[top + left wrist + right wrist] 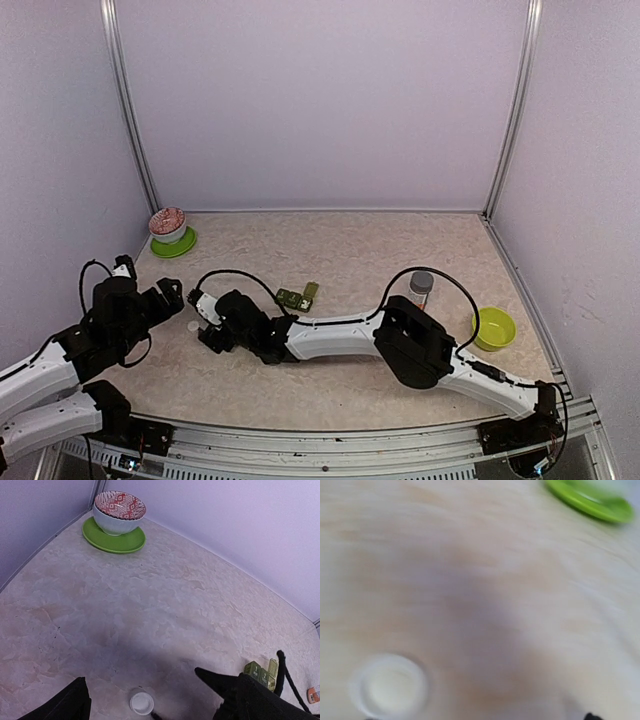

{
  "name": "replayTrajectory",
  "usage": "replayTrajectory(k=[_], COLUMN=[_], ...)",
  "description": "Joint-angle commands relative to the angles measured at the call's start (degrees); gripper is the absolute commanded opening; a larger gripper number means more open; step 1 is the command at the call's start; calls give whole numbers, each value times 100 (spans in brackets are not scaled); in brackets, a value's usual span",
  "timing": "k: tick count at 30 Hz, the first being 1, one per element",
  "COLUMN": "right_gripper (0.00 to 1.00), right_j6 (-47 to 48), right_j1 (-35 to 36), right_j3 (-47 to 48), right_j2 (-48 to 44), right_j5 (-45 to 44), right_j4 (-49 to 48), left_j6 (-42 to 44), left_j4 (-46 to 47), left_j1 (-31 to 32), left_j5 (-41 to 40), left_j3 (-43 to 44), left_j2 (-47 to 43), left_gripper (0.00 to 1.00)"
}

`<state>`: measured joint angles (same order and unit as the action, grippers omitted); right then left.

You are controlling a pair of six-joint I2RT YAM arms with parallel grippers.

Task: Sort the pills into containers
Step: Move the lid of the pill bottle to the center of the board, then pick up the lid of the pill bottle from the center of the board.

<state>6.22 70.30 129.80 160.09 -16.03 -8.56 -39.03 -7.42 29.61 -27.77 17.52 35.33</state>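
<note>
The containers [297, 297], a dark green strip of joined lidded compartments, lie mid-table and show again as the containers [261, 673] at the right of the left wrist view. No pills show. A small white round cap [192, 326] lies on the table, with my right gripper [203, 312] just above it, jaws wide and empty. The right wrist view is blurred and shows the cap [390, 686] low on the left. My left gripper [172, 298] stands open, and the cap [141, 703] lies on the table clear of its spread fingers.
A patterned bowl [168, 224] sits on a green plate [175, 245] in the back left corner. A bottle with a grey lid [421, 288] stands right of centre. Near the right wall sits a lime-green bowl [493, 328]. The right arm [340, 335] stretches across the table's front.
</note>
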Motion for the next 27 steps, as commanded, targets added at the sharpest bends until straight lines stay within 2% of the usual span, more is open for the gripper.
replayTrajectory(k=[1,5,9,17,27], right_gripper=[90,91,92,93,93], right_j6=[-263,-41,83,69,182], right_j1=[-379,-494,-500,-545,-570], right_j3=[-369,-1520,-2267,-3266,-4410], right_j2=[-233,-1111,-1916,-3377,-4808], right_j5=[-276,703,1446,1846,1825], right_j4=[-17,-752,-958,-785,-612], left_j6=[114,148,105,27,137], left_j4=[0,-78,-86,300,905], left_j1=[-38,-35,-43,-126,-801], left_j5=[135,103,1,197,1140], left_j3=[-57,41,151,210,176], left_j2=[77,295,733,1568,2232], left_gripper=[99,99,99,91,69])
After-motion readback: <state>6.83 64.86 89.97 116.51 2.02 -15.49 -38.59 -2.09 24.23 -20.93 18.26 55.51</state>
